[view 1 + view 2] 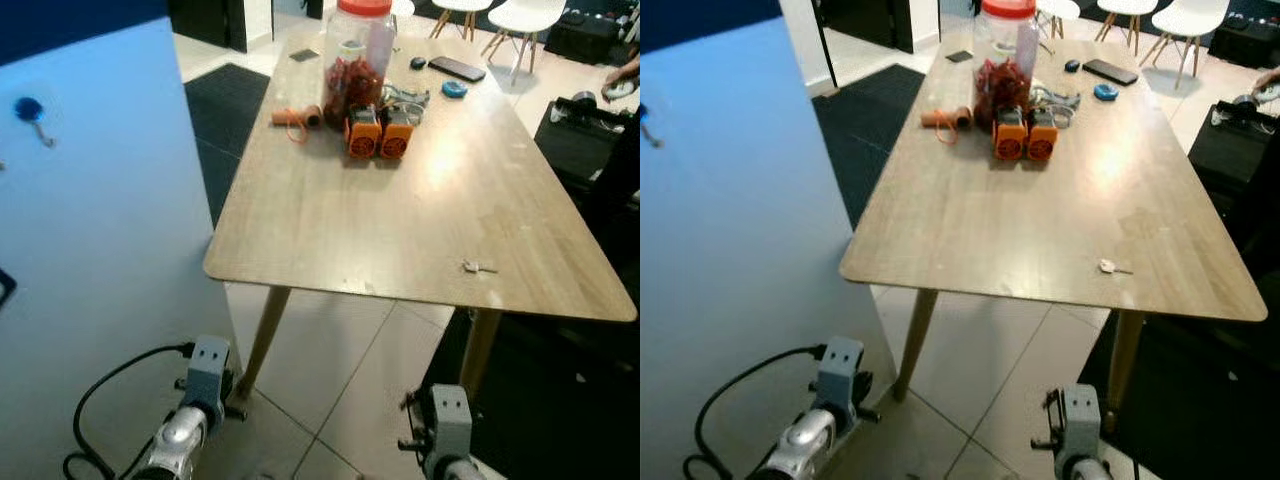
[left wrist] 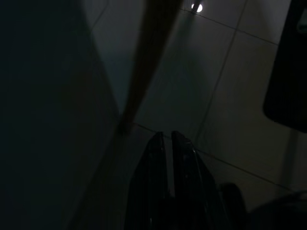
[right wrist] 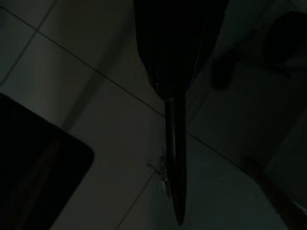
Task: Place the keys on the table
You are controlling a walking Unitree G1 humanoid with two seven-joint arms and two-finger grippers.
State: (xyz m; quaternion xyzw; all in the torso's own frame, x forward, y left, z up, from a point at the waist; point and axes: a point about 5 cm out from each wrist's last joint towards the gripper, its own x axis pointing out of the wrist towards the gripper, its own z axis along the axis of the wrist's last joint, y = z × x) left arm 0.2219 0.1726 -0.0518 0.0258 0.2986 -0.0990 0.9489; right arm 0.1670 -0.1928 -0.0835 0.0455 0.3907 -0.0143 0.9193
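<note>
We see the keys (image 1: 479, 267) lying flat on the wooden table (image 1: 330, 220), near its front right corner and well apart from everything else on it. At the far end stand a big clear jar with a red lid (image 1: 356, 58), two orange boxes (image 1: 379, 133) just in front of it, a small orange roll (image 1: 296, 118) to their left and a dark phone (image 1: 457, 68) behind.

Both arms hang low over the tiled floor (image 1: 340, 350) in front of the table. In the dark wrist view the left gripper (image 2: 168, 143) has its two black fingers pressed close together, gripping nothing. The right gripper (image 3: 175, 191) also looks closed, but holds another small bunch of keys at its fingertips — its fingers merge into one thin dark blade.

A pale blue panel (image 1: 100, 230) stands to our left.
</note>
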